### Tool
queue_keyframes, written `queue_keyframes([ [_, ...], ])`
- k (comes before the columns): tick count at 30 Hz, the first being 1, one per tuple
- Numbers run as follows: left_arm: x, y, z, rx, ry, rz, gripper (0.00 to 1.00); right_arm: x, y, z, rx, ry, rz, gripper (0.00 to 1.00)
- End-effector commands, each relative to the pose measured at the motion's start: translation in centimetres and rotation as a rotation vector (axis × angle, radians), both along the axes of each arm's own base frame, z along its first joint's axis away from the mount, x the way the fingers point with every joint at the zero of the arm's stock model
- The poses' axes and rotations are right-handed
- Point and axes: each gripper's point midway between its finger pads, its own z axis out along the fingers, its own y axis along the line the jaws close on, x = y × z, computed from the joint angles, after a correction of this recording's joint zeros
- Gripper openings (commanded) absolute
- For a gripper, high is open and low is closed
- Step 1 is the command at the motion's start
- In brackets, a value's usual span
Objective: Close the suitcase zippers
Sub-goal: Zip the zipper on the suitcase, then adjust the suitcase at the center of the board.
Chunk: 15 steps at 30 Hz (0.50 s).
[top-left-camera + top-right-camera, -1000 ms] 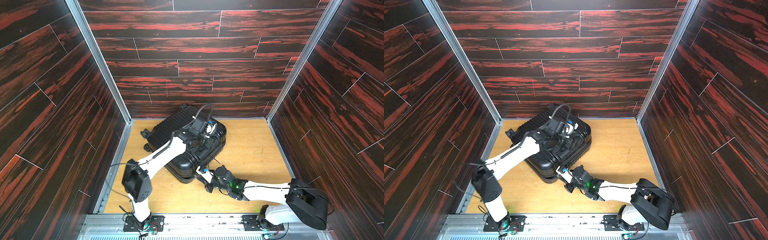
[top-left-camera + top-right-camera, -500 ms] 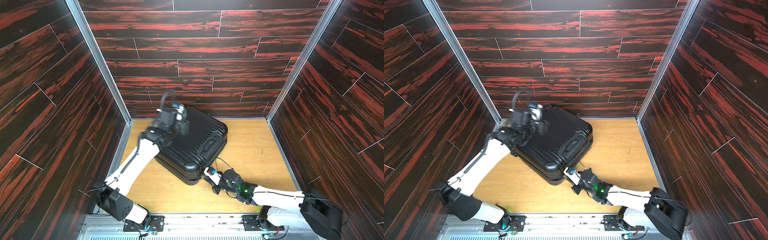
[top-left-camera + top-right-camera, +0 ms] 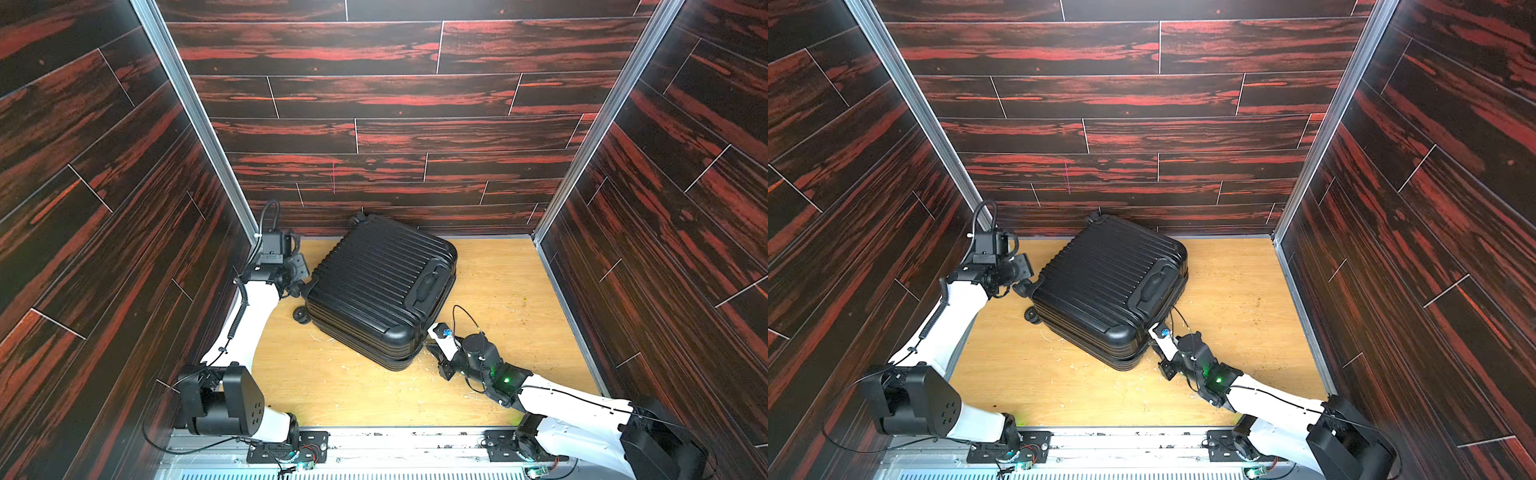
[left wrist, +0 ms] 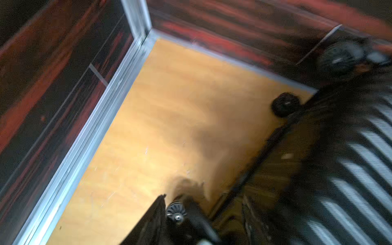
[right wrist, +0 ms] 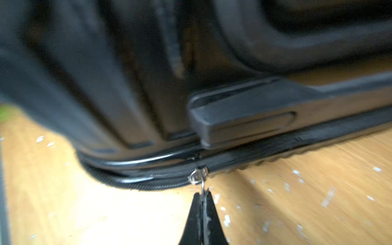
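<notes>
— Have the left fingers (image 4: 154, 220) come off the suitcase (image 3: 374, 282) lid?
— Yes, they've swung to its far-left wheels (image 3: 301, 314), but their spread is too blurred to tell. The right fingers (image 5: 195, 216) still pinch the zipper pull (image 5: 197, 177) at the near-right corner, on the table (image 3: 498, 291).

I can't read a single word or number anywhere in here. The nearest thing to print is a pale strip (image 3: 270, 258) on the wrist camera (image 3: 272, 245) just beside the suitcase (image 3: 374, 282), at its wheeled end, and it's too small to make out.
</notes>
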Motion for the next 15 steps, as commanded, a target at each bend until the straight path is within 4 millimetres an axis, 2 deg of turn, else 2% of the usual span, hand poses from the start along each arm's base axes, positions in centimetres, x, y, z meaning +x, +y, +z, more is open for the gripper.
queue_keyframes([
  [1, -0.1, 0.7, -0.7, -0.030, 0.022, 0.027, 0.57, 1.2, -1.6, -0.1, -0.027, 0.005, -0.087, 0.00],
  [5, 0.6, 1.1, -0.7, -0.046, 0.035, 0.016, 0.50, 1.4, -1.9, -0.2, -0.023, 0.016, -0.095, 0.00],
  [8, 0.6, 1.1, -1.5, -0.056, 0.075, 0.010, 0.50, 1.4, -1.8, -0.3, -0.020, 0.021, -0.091, 0.00],
  [10, 0.9, 1.2, -2.0, -0.063, 0.087, 0.008, 0.42, 1.4, -1.7, -0.4, -0.019, 0.026, -0.084, 0.00],
  [11, 1.1, 1.3, -2.3, -0.066, 0.097, 0.011, 0.41, 1.4, -1.7, -0.4, -0.017, 0.028, -0.082, 0.00],
  [13, 1.5, 1.4, -3.0, -0.074, 0.118, 0.009, 0.31, 1.3, -1.5, -0.5, -0.016, 0.035, -0.073, 0.00],
  [15, 1.7, 1.3, -3.7, -0.094, 0.150, 0.002, 0.29, 1.3, -1.3, -0.5, -0.015, 0.038, -0.067, 0.00],
])
